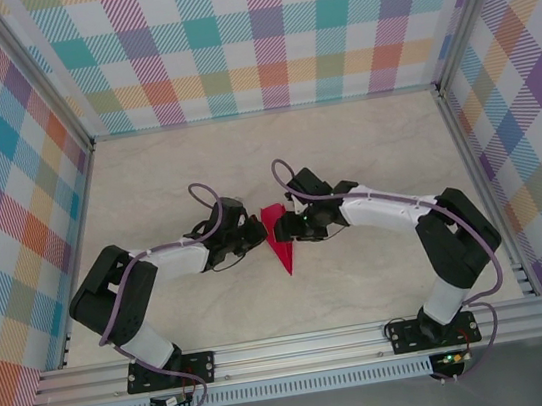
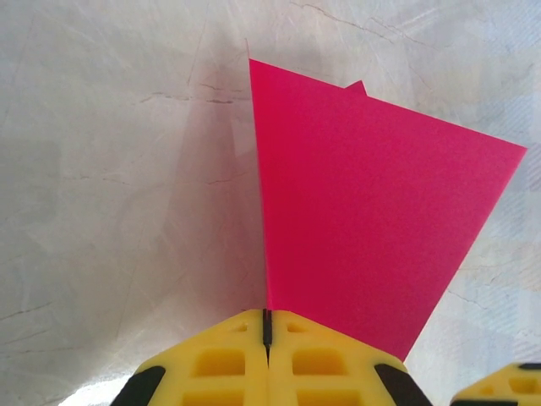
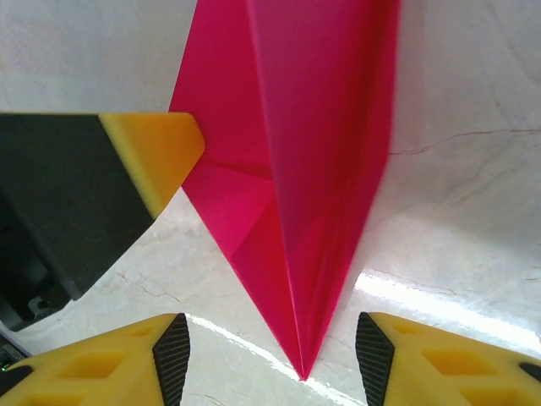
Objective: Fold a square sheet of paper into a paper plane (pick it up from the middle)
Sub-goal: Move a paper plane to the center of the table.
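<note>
Top view: I see both arms folded at the elbow, forearms reaching inward and low over the table (image 1: 365, 149), wrists facing each other at its middle. The paper plane (image 1: 278, 240) lies between them, a narrow magenta dart whose pointed nose is directed toward the arm bases.

Left wrist view: the left gripper (image 2: 266, 334) has its yellow fingers pressed together on the sheet's lower edge. One folded layer rises from that seam and slants off to the right, above the pale surface.

Right wrist view: the right gripper (image 3: 272, 326) is spread, one finger on either side of the plane's nose, neither touching it. The centre crease runs up from that point. A black-and-yellow fingertip of the other gripper meets the paper's left flap.
</note>
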You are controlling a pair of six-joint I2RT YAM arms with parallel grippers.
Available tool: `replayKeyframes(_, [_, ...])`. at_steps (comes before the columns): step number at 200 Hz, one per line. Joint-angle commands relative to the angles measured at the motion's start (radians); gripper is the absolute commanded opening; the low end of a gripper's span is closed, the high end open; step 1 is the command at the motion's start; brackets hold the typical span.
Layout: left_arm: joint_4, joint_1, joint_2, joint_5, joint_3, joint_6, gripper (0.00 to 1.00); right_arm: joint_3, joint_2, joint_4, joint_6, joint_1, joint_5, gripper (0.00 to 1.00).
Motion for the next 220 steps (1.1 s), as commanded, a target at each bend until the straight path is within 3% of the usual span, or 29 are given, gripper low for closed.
replayKeyframes(1, [0.022, 0.011, -0.009, -0.009, -0.012, -0.004, 0.00, 0.042, 0.033, -0.029, 0.008, 0.012, 0.016, 0.57])
replayKeyframes(220, [0.025, 0.014, 0.002, 0.006, -0.013, -0.012, 0.00, 0.069, 0.136, -0.020, 0.030, 0.047, -0.058, 0.51])
